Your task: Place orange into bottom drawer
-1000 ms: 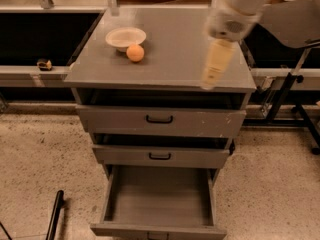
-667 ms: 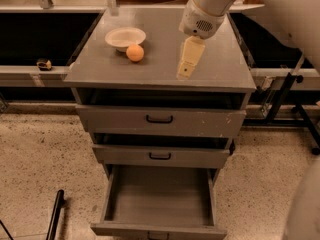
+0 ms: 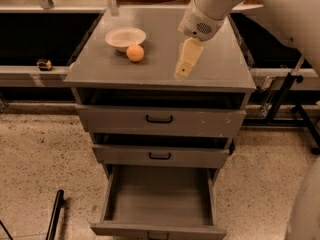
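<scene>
The orange [image 3: 135,52] sits just before the bowl [image 3: 125,37] on the cabinet top [image 3: 100,69]; the gripper [image 3: 183,70] hovers to their right; the bottom drawer [image 3: 158,196] juts out below.

gripper [image 3: 183,70] over the cabinet top [image 3: 220,69], arm [image 3: 215,4] cut off at upper edge, bottom drawer [image 3: 159,199] front clipped at lower edge, small object [image 3: 44,64] on left ledge unidentifiable

One orange [image 3: 135,52] and one cream bowl [image 3: 125,37] on one worktop [image 3: 100,66]; one tool [image 3: 183,71] above it, right of the orange; two black-handled drawers [image 3: 160,120]; one bottom drawer [image 3: 159,194], pulled out.
</scene>
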Robot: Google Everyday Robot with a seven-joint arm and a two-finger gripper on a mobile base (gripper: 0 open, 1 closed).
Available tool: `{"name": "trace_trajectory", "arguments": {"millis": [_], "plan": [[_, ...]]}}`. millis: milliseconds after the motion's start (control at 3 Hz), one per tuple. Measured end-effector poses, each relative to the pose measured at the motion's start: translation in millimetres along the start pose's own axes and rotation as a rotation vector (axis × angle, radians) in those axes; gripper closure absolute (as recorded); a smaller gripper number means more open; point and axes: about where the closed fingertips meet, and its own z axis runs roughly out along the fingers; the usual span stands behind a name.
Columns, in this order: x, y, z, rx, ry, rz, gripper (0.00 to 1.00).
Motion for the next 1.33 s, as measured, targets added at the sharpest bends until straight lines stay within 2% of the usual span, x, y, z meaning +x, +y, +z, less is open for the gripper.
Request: {"name": "trace_trajectory", "arguments": {"millis": [333, 667, 1000, 1333], "plan": [[-24, -22, 26, 0.009, -0.097, -0.029, 0.0], [-37, -46, 52, 0.045, -0.194, -0.041, 0.0], [-46, -67, 78, 0.076, -0.283, -0.028, 0.0], [-55, -79, 103, 0.064, -0.341, -0.005, 0.17]]}}
